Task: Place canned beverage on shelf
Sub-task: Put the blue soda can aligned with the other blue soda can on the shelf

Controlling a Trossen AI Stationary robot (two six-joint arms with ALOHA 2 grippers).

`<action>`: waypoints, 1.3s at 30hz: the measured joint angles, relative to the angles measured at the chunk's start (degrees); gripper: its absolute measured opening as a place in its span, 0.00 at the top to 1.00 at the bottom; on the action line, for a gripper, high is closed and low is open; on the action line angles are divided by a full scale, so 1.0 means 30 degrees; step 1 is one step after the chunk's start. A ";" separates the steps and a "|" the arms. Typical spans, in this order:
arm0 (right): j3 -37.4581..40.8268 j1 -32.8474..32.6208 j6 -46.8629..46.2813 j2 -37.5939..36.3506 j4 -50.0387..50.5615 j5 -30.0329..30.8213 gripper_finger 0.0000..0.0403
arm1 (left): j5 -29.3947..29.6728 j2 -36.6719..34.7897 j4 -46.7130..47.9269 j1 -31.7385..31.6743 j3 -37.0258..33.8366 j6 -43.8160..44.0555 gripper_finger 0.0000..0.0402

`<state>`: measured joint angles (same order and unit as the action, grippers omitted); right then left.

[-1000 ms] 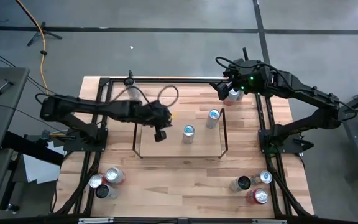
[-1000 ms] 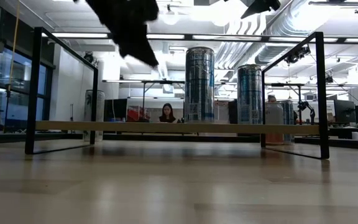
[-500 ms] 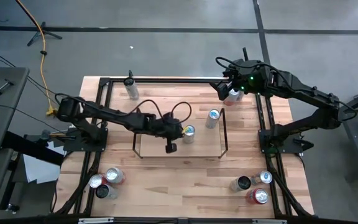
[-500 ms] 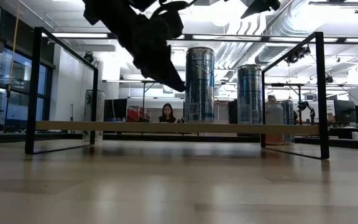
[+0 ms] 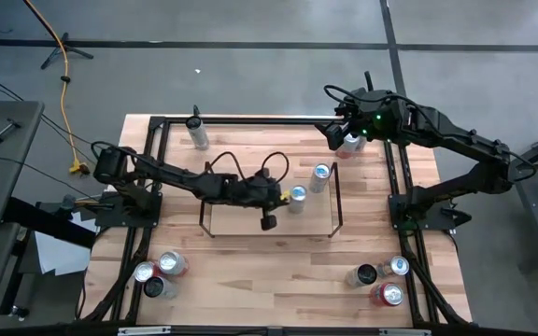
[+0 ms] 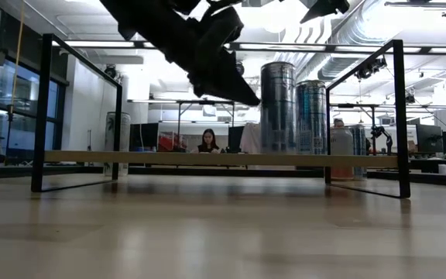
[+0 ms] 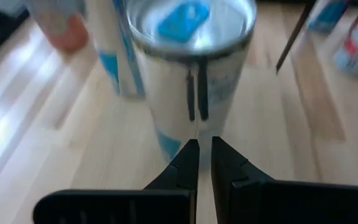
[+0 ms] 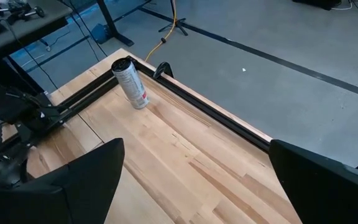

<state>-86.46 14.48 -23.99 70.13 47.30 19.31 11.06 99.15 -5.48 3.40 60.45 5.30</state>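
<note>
Left tool (image 7: 204,152) by upright can (image 7: 188,68)

I find no legible text, brand, number or sign in any view. The can (image 7: 188,68) filling the left wrist view shows only blue patches and a blue tab on its lid, no lettering I can make out. The can (image 8: 130,83) at upper left of the right wrist view carries a red and white label, too small to read. Cans (image 6: 278,108) in the low view show patterning only.
</note>
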 joint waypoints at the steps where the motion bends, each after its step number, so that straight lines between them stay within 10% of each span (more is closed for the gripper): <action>1: 0.0000 0.0000 0.0000 0.0000 0.0003 0.0000 0.04 | 0.0010 0.0180 -0.0637 0.0000 0.0021 0.0000 1.00; 39: 0.0007 0.0000 0.0153 -0.0007 -0.0003 0.0007 0.04 | -0.0982 0.3527 -0.1110 -0.0393 0.3285 0.0163 1.00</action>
<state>-86.43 14.48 -23.53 70.11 47.29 19.33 8.12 109.73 -8.81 2.22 70.30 5.79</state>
